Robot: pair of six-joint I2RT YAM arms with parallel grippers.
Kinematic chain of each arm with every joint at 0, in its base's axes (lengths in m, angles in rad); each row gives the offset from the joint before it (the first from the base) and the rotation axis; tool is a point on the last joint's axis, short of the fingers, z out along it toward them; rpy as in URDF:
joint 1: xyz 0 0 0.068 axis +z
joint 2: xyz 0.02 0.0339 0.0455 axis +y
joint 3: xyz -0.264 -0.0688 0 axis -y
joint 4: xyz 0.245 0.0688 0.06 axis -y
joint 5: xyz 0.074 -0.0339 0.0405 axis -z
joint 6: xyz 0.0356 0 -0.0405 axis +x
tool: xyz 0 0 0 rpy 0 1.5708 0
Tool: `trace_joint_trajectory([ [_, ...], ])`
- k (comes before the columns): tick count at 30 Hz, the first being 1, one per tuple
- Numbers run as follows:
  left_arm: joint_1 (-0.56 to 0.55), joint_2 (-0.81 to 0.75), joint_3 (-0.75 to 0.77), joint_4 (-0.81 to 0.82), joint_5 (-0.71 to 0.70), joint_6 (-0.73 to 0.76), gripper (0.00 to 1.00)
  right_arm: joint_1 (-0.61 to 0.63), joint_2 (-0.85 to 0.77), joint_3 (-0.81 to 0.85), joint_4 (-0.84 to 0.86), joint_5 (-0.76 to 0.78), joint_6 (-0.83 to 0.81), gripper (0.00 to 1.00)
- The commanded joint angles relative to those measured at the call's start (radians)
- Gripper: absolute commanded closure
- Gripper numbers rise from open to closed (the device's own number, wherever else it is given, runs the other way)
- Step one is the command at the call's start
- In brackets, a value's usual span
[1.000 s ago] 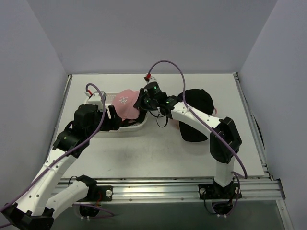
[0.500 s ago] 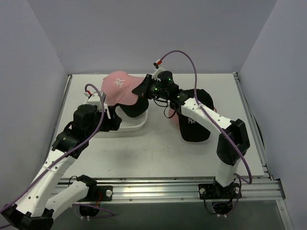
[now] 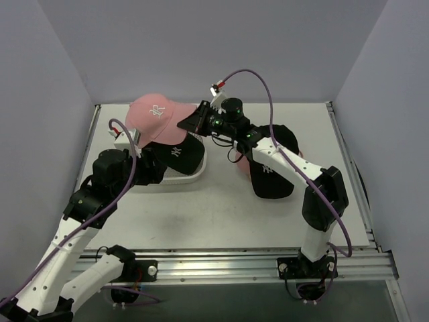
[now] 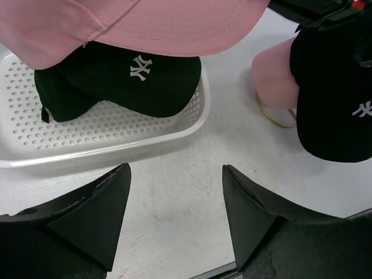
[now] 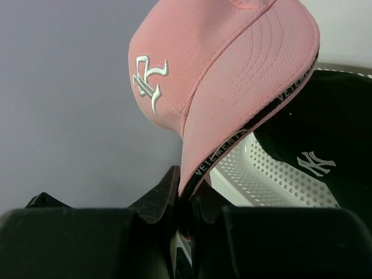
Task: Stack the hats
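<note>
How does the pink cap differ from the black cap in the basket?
The pink cap is pink, the black cap black. The pink cap is held in the air, brim pinched by the right gripper; the black cap lies in the white basket. Both carry a white front logo.

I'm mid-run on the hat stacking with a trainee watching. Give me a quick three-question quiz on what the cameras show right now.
1. True or false: the right gripper is pinched shut on the brim of the pink cap, holding it up off the table.
2. Pick one: inside the white perforated basket lies A) a black cap, B) a second pink cap, C) a gold stand.
3. Fill in the blank: the left gripper holds nothing, and its jaws stand ____.

Key: 1 true; 2 A; 3 open.
</note>
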Motion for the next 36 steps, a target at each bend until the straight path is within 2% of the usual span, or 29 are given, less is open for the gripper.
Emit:
trace_joint_trajectory([
  [1,0.004,-0.021,0.085,0.026,0.016,-0.02,0.27,-0.021,-0.032,0.056,0.077,-0.033,0.01,1.0],
  [7,0.004,-0.027,0.099,0.013,0.022,-0.017,0.27,-0.073,-0.127,0.044,0.025,-0.059,-0.02,1.0],
  [15,0.004,-0.012,0.059,0.052,0.062,-0.04,0.27,-0.275,-0.391,-0.241,0.094,-0.172,0.013,1.0],
  [27,0.003,0.043,0.047,0.101,0.125,-0.051,0.27,-0.53,-0.69,-0.41,-0.011,-0.365,0.002,1.0],
  [32,0.004,0.065,0.038,0.114,0.164,-0.051,0.27,-0.657,-0.788,-0.557,0.121,-0.464,0.117,1.0],
  [36,0.004,0.094,0.049,0.121,0.182,-0.041,0.27,-0.745,-0.839,-0.628,0.123,-0.516,0.131,1.0],
])
